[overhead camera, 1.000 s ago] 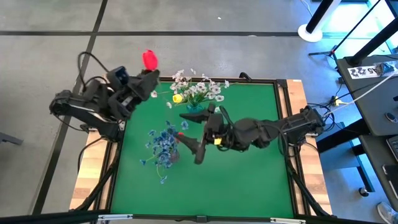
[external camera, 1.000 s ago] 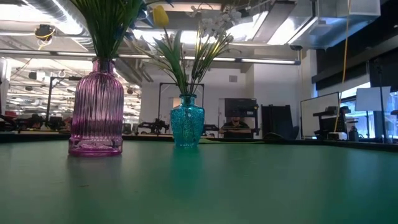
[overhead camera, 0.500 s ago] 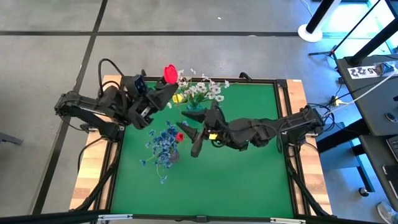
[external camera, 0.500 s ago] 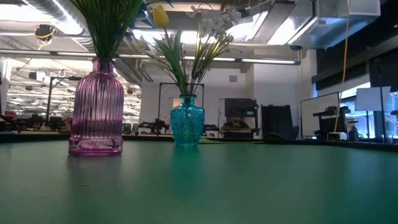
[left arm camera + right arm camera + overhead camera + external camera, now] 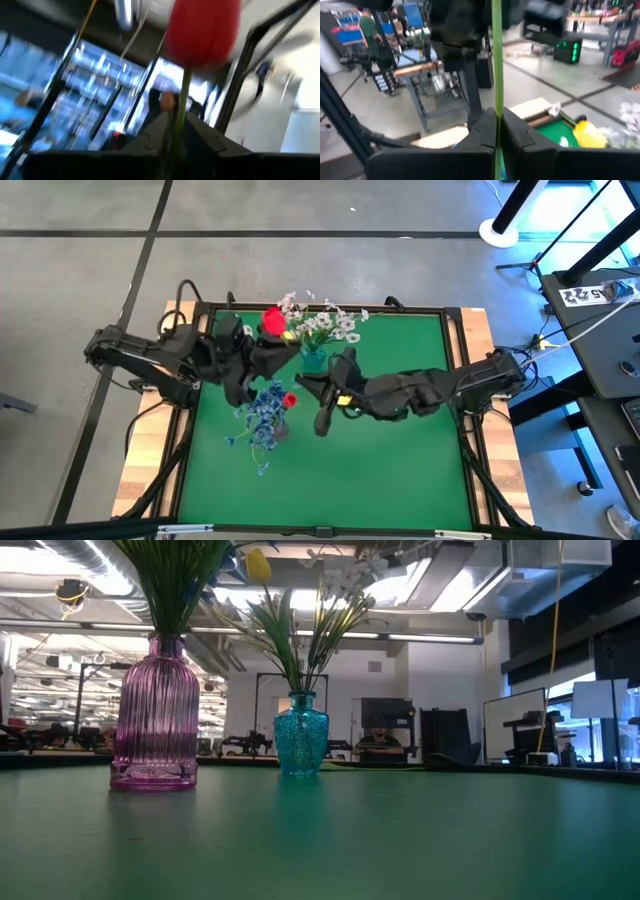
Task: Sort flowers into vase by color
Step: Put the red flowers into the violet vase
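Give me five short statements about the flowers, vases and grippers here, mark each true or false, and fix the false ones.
1. The left gripper holds a red tulip by its stem. True.
2. The right gripper is empty. False: it is shut on a green stem that carries a red flower.
3. The teal vase holds white sprays and a yellow bud. True.
4. The pink vase lies on its side. False: it stands upright.
5. The blue flowers are in the teal vase. False: they are in the pink vase.
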Motion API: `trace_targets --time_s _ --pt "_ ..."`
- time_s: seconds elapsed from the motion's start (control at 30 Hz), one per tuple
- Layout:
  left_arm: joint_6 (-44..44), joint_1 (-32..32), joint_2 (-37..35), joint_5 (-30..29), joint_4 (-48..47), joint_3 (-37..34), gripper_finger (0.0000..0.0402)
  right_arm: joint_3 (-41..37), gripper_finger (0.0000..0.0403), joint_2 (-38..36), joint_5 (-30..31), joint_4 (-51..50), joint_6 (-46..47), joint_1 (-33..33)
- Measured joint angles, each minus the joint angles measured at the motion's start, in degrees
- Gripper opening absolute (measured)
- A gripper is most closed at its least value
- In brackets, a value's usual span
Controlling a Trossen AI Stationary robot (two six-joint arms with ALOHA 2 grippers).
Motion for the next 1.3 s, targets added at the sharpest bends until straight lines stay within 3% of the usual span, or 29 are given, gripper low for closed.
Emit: trace_targets --time_s 0.2,0.43,0.57,0.8,0.87,0.97,1.13,1.3 --pt "-4.35 0.92 -2.60 4.25 -14.46 -0.04 0.0118 0.11 0.0006 -1.97 -6.63 -8.10 5.72 0.89" --pt "-2.37 0.96 -2.14 4.11 -15.89 -0.07 0.0141 0.02 0.0010 -1.97 -8.04 -12.11 8.66 0.77" --pt "-2.47 0.99 -2.12 3.96 -17.66 -0.07 0.0115 0.02 0.0011 -1.97 -5.12 -12.68 8.59 1.63" --pt "-1.46 0.85 -2.25 2.32 -19.68 -0.07 0.0016 0.02 0.0012 -1.96 -4.38 -13.30 8.68 2.48" --pt "-0.04 0.32 -2.39 2.16 -19.83 0.01 0.0009 -0.02 0.0019 -1.91 -2.98 -13.17 8.29 3.00" --pt "1.80 -0.76 -2.97 2.22 -24.96 2.27 0.0005 -0.02 0.0053 -1.99 -2.62 -11.03 7.10 3.85" --pt "5.26 -6.27 -2.95 -2.45 -43.30 10.72 0.0004 0.00 0.0159 -2.62 -2.38 -7.35 6.15 5.66" --pt "6.40 -17.17 -4.24 -10.73 -51.58 13.04 0.0003 0.11 0.0249 -3.87 6.62 -6.65 4.05 9.73"
